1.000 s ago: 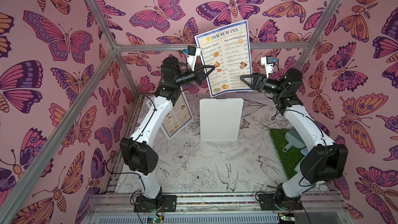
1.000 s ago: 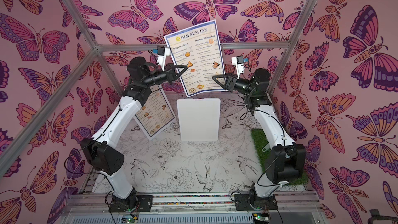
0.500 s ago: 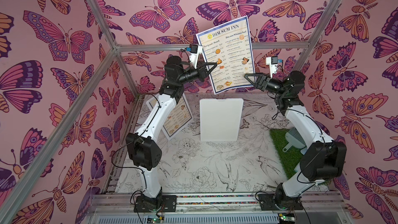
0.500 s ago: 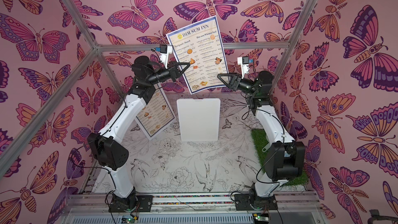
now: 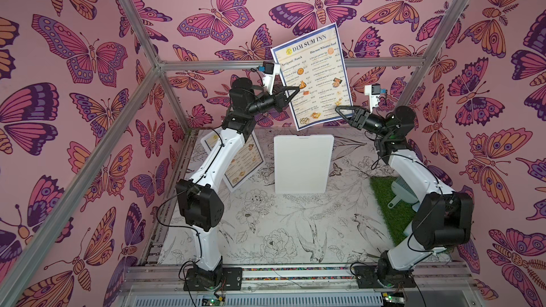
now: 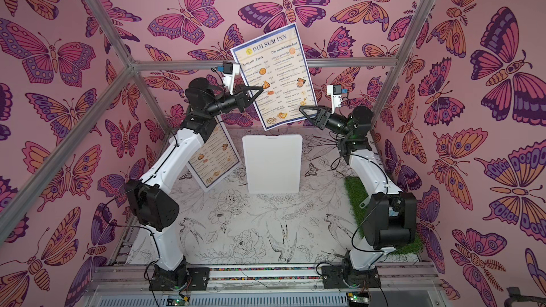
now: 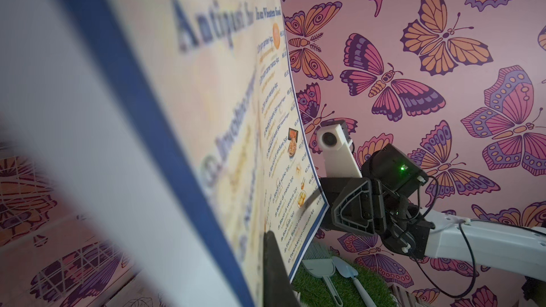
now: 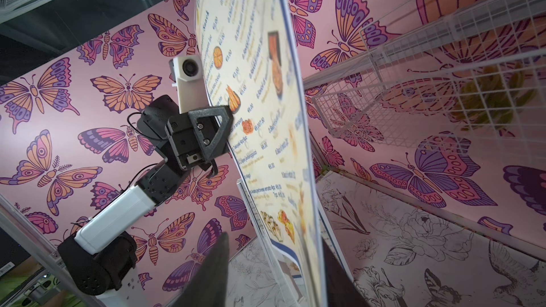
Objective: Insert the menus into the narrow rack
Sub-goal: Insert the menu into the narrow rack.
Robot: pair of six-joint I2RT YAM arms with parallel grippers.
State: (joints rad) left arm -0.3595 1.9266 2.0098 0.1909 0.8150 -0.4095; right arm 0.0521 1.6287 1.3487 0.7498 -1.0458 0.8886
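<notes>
Menu [image 5: 320, 63] in L gripper [image 5: 297, 89], mid-air

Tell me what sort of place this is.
Probably a robot test cell, not a real restaurant: an aluminium frame lined with butterfly-print panels, with a left arm and a right arm bolted to a base rail.

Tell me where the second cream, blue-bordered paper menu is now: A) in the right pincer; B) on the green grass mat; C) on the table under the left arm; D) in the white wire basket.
C: the second cream, blue-bordered paper menu lies on the floral-print table, partly under the left arm; the left pincer holds the other menu aloft.
</notes>
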